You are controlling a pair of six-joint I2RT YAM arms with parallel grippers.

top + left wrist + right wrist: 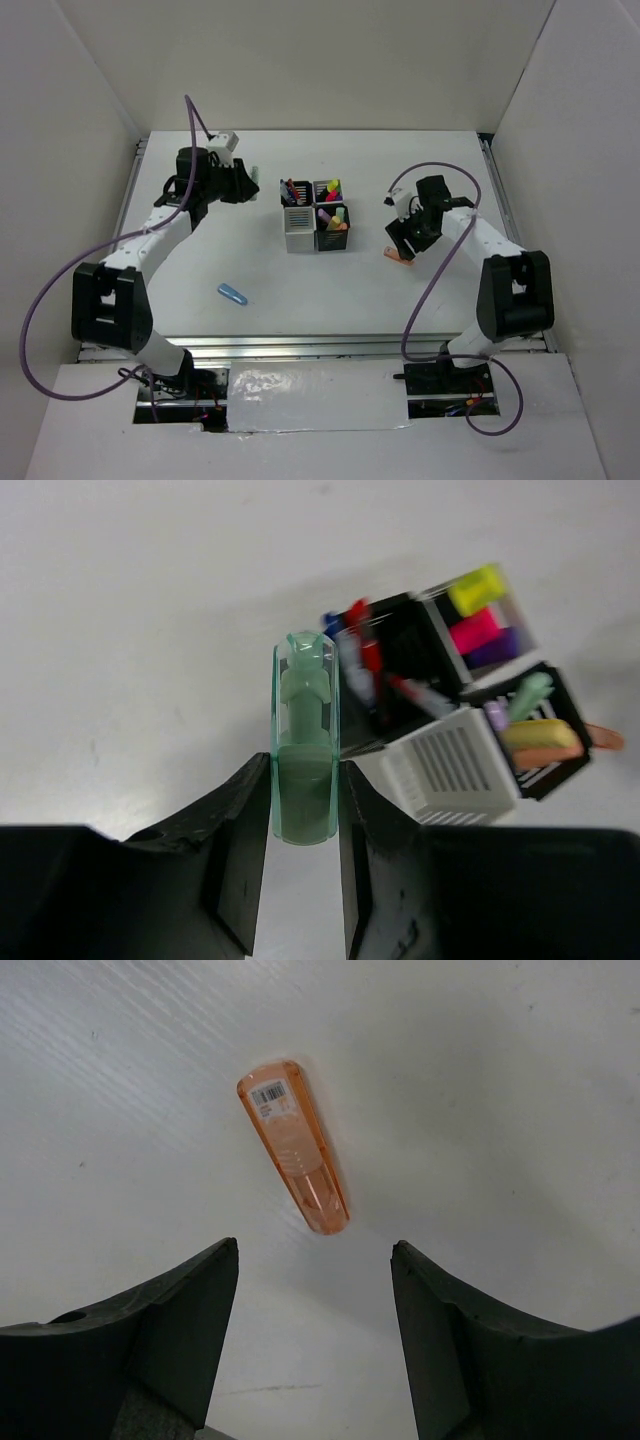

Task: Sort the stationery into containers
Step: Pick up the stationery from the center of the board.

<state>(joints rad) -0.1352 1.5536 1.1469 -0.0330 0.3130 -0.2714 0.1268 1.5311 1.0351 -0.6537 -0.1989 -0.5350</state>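
We find the left arm (150,235) reaching forward and inward, its left gripper (303,772) clamped on a green marker (305,705) (jaws narrow). The right arm (470,230) folds inward; the right gripper (312,1260) points downward, jaws spread, holding nothing.

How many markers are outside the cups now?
3: green marker gripped in the left claw; orange marker on the table under the open right claw; blue marker on the table by the left arm. Arms may hide more.
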